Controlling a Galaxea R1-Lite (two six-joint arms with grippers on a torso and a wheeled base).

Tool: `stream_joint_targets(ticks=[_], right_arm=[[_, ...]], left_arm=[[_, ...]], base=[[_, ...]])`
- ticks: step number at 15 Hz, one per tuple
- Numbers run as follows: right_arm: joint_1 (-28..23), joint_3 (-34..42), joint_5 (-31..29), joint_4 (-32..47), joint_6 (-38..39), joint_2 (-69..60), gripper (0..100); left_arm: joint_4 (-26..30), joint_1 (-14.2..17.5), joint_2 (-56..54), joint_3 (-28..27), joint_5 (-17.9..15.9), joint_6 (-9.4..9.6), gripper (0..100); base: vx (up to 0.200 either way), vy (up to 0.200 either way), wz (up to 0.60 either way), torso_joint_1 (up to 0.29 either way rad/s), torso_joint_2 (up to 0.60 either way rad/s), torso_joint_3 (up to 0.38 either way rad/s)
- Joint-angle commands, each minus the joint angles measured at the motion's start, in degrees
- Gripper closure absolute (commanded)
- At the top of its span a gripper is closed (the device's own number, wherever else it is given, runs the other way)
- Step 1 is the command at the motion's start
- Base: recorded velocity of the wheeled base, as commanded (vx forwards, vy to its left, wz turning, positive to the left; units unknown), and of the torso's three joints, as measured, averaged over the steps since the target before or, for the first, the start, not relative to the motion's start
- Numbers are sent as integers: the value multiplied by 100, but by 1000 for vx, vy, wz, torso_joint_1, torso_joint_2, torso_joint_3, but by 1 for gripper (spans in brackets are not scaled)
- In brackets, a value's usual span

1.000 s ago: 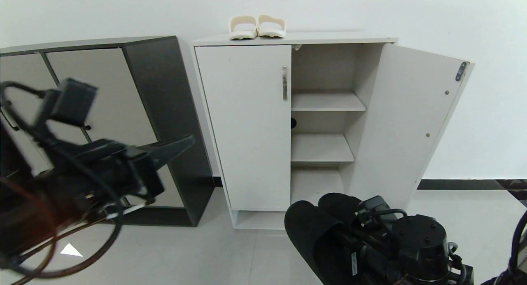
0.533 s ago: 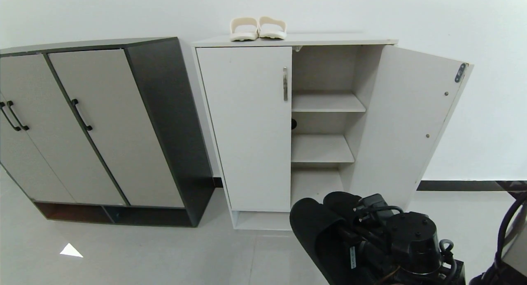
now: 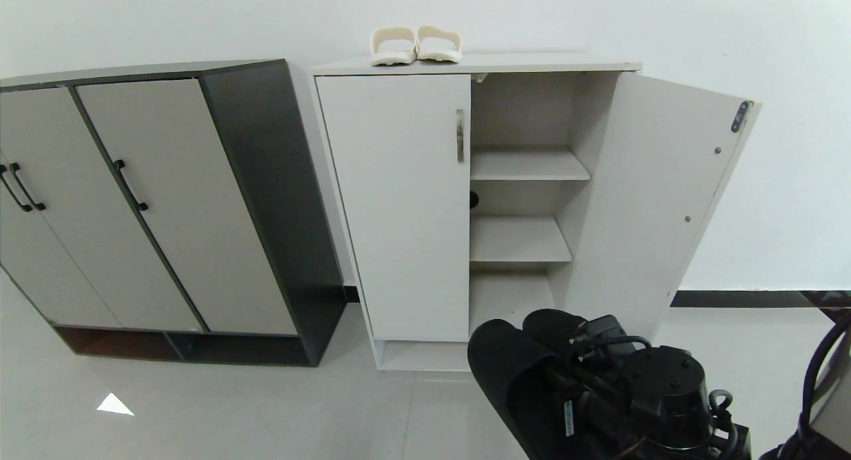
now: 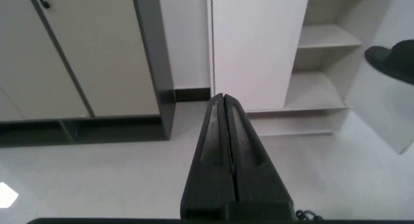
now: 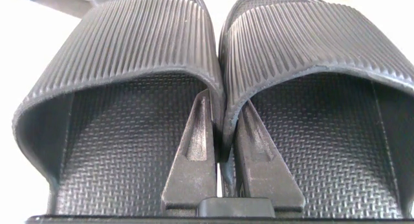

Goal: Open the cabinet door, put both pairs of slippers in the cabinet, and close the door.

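The white cabinet point(image 3: 399, 214) stands against the wall with its right door point(image 3: 658, 201) swung open, showing bare shelves point(image 3: 525, 164); its left door is closed. A cream pair of slippers point(image 3: 415, 44) sits on the cabinet top. My right gripper point(image 5: 223, 111) is shut on the black pair of slippers point(image 3: 525, 367), pinching the inner strap edges of both slippers point(image 5: 220, 56) together, low in front of the open compartment. My left gripper point(image 4: 224, 104) is shut with nothing in it, over the floor facing the cabinet's base point(image 4: 310, 123).
A dark cabinet with grey doors point(image 3: 166, 207) stands left of the white one. The open door juts out toward me on the right. Grey tiled floor point(image 3: 266, 407) lies in front of both cabinets.
My left arm has left the head view's left side, uncovering the dark cabinet. The right gripper with the black slippers has shifted slightly.
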Motion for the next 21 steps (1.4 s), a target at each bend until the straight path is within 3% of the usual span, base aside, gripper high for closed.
stream_joint_targets(ticks=[1, 2, 4, 7, 10, 17, 21], right_arm=[[66, -177, -265, 27, -5, 77, 100], [75, -414, -722, 35, -5, 208, 100], [75, -968, -1390, 62, -5, 455, 100], [-40, -2383, -1944, 976, 3, 683, 100], [-215, -3446, -2427, 1336, 12, 1193, 100], [-198, -3508, -2445, 1310, 109, 1413, 100], [-180, -3516, -2480, 1310, 100, 1474, 100]], left_arm=[[-12, 7, -66, 18, -13, -108, 100], [-12, 7, -66, 18, -13, -222, 100], [-12, 7, -66, 18, -4, 15, 100], [-12, 7, -66, 18, -13, -11, 100], [-12, 7, -66, 18, -13, -11, 100], [-12, 7, -66, 18, -21, -2, 100], [-12, 7, -66, 18, -21, -2, 100]], base=[[0, 0, 0, 0, 0, 0], [0, 0, 0, 0, 0, 0], [0, 0, 0, 0, 0, 0], [0, 0, 0, 0, 0, 0], [0, 0, 0, 0, 0, 0], [0, -171, 0, 2, 1, 3], [0, 0, 0, 0, 0, 0]])
